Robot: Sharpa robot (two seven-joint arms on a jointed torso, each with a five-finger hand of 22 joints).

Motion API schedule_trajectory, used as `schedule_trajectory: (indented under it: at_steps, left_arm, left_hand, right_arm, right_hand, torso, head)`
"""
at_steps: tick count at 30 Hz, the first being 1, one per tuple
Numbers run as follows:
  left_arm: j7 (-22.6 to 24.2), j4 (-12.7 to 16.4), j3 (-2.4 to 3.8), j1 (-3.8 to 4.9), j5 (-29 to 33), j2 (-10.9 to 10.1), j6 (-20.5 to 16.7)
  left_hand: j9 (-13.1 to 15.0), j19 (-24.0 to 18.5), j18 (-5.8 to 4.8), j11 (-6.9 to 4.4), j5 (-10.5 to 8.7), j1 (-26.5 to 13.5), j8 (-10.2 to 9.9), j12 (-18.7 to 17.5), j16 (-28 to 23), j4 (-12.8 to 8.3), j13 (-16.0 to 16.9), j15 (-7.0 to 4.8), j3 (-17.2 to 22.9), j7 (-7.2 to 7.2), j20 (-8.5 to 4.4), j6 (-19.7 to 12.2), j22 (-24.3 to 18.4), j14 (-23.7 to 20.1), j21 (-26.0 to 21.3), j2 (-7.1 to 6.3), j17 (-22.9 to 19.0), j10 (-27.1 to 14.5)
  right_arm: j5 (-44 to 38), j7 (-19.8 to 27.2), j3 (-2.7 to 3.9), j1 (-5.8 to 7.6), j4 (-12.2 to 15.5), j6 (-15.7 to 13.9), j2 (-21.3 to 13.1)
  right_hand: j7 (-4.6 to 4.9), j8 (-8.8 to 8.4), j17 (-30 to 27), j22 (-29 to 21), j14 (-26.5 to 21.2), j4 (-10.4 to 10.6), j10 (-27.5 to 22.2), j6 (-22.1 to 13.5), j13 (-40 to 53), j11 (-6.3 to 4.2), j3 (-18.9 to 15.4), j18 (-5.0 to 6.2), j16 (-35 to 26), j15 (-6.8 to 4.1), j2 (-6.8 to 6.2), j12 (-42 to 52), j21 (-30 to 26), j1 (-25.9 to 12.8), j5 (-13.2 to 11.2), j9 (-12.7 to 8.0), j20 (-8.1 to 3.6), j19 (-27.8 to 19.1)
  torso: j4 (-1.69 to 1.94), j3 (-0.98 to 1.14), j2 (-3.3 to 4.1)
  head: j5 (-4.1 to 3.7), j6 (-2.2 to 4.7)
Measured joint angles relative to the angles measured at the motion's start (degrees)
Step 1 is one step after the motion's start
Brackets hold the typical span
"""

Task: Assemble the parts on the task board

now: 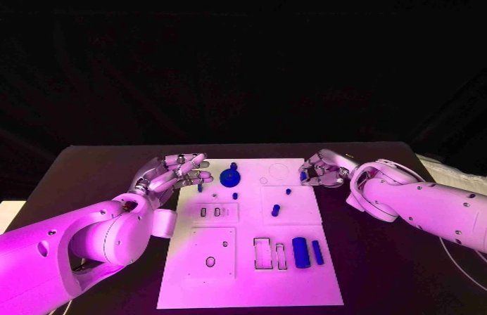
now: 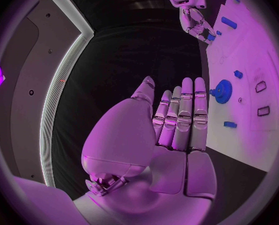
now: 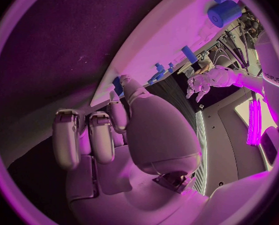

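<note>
While hovering at task board (image 1: 254,259) far edge: left hand (image 1: 174,173) flat, fingers straight, holding nothing; right hand (image 1: 326,169) curling, seemingly pinching small blue part (image 1: 303,176). Risking slipping, dropping, or knocking blue gear (image 1: 231,178) if misaligned.

The head view looks down from above the near edge of the black table (image 1: 91,167), taking in the whole task board (image 1: 252,238). Each wrist view sits close behind its own palm — left hand (image 2: 177,122), right hand (image 3: 108,135) — facing out along the fingers. All three views share the board's far end.
</note>
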Motion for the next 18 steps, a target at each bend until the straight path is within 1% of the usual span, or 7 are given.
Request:
schedule_trajectory:
  at_steps: [2,5,9,15,18]
  left_arm:
    - [0.0,0.0,0.0,0.0,0.0,0.0,0.0]
    - [-0.01,-0.01,0.0,0.0,0.0,0.0,0.01]
    - [-0.01,-0.02,0.0,-0.01,0.0,0.0,0.02]
    - [-0.02,-0.03,0.0,-0.01,0.0,0.0,0.03]
    - [-0.02,-0.03,0.0,-0.01,0.0,0.0,0.03]
  left_hand:
    - [0.0,0.0,0.0,0.0,0.0,0.0,0.0,0.0,0.0,0.0,0.0,0.0,0.0,0.0,0.0,0.0,0.0,0.0,0.0,0.0,0.0,0.0]
    - [0.0,0.0,0.0,0.0,0.0,0.0,0.0,0.0,0.0,0.0,0.0,0.0,0.0,0.0,0.0,0.0,0.0,0.0,0.0,0.0,0.0,0.0]
    - [0.0,0.0,0.0,0.0,0.0,0.0,0.0,0.0,0.0,0.0,0.0,0.0,0.0,0.0,0.0,0.0,0.0,0.0,0.0,0.0,-0.01,0.0]
    - [0.0,0.0,0.0,0.0,0.0,0.0,0.0,0.0,0.0,0.0,0.0,0.0,0.0,0.0,0.0,0.0,0.01,0.0,0.0,0.0,-0.01,0.0]
    - [0.0,0.0,0.0,0.0,0.0,0.0,0.0,0.0,0.0,0.0,0.0,0.0,0.0,0.0,0.0,0.0,0.01,0.0,0.0,0.0,-0.01,0.0]
  right_arm:
    - [0.0,0.0,0.0,-0.01,-0.01,0.05,0.01]
    - [0.0,0.0,0.0,-0.02,-0.01,0.13,0.01]
    - [0.0,0.01,0.0,-0.04,-0.01,0.2,0.03]
    - [0.1,0.13,-0.01,-0.07,0.02,0.19,0.12]
    - [0.23,0.18,-0.01,-0.07,0.04,0.01,0.12]
  right_hand:
    - [-0.19,0.0,0.0,0.0,0.0,-0.24,0.0,0.19,0.35,0.0,0.24,0.0,0.0,0.0,0.07,0.05,0.0,0.07,-0.24,0.0,0.0,0.0]
    - [-0.07,0.0,0.0,0.0,0.0,-0.16,0.0,0.3,0.45,0.0,0.5,0.0,0.0,0.0,0.16,0.07,0.0,0.11,-0.54,0.0,0.0,0.0]
    - [-0.17,0.03,-0.01,0.05,0.0,-0.26,0.0,0.58,0.82,-0.01,0.72,0.0,0.0,0.0,0.38,0.34,0.0,-0.11,-0.59,0.0,0.0,0.0]
    - [-0.69,0.71,-0.01,0.04,0.0,-0.62,-0.01,2.19,0.82,-0.01,1.92,0.0,0.0,0.0,0.63,0.74,0.0,-0.36,-1.01,0.2,-0.21,0.21]
    - [-1.16,1.31,-0.01,0.04,-0.13,-0.77,-0.05,3.7,1.13,-0.05,2.97,0.0,0.0,-0.41,1.06,1.19,0.0,-0.8,-1.08,0.35,-0.31,0.31]
  torso:
    - [0.0,-0.01,0.0]
    - [0.0,-0.02,-0.01]
    - [0.0,-0.04,-0.01]
    - [0.01,-0.04,-0.02]
    - [0.03,-0.04,-0.02]
  head:
    - [0.0,-0.04]
    - [0.0,-0.08]
    - [-0.03,-0.13]
    - [-0.05,-0.22]
    - [-0.08,-0.37]
